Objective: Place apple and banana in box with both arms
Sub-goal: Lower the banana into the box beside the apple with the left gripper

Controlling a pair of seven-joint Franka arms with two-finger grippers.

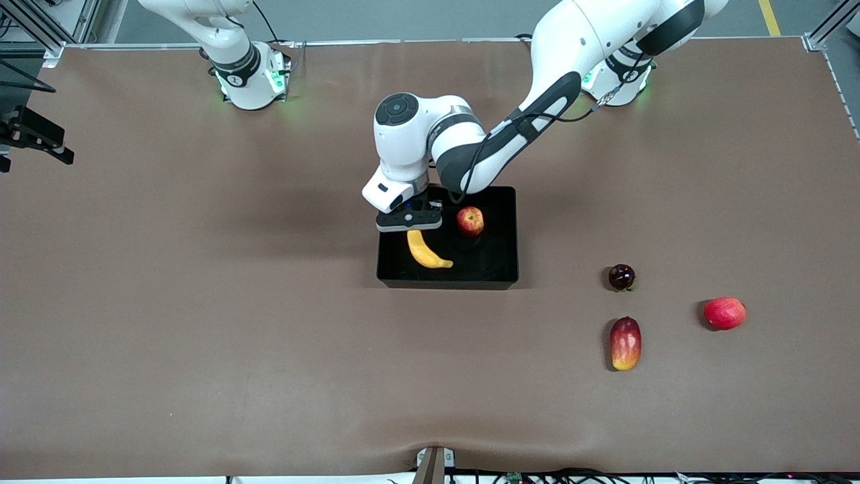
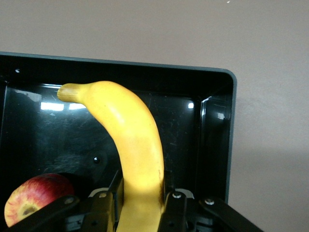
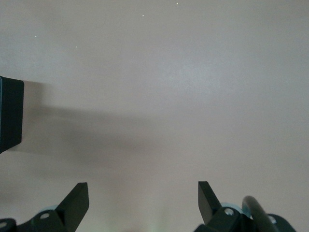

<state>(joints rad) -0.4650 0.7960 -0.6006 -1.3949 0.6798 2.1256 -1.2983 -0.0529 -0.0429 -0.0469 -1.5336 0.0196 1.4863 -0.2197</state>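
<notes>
The black box (image 1: 448,280) lies mid-table. The apple (image 1: 470,220), red with yellow patches, lies inside it, and a part of it shows in the left wrist view (image 2: 34,199). My left gripper (image 1: 410,224) is over the box at the end toward the right arm, shut on one end of the yellow banana (image 1: 428,253). The rest of the banana reaches out in the air above the box floor. In the left wrist view the fingers (image 2: 176,210) press both sides of the banana (image 2: 130,137) over the box floor (image 2: 193,135). My right gripper (image 3: 142,205) is open and empty over bare table; it is at the left edge of the front view.
Toward the left arm's end lie a dark red round fruit (image 1: 621,276), an elongated red-yellow fruit (image 1: 625,343) and a plain red fruit (image 1: 724,312). My right gripper hangs in the air at the right arm's table end. A black block (image 3: 9,113) shows in the right wrist view.
</notes>
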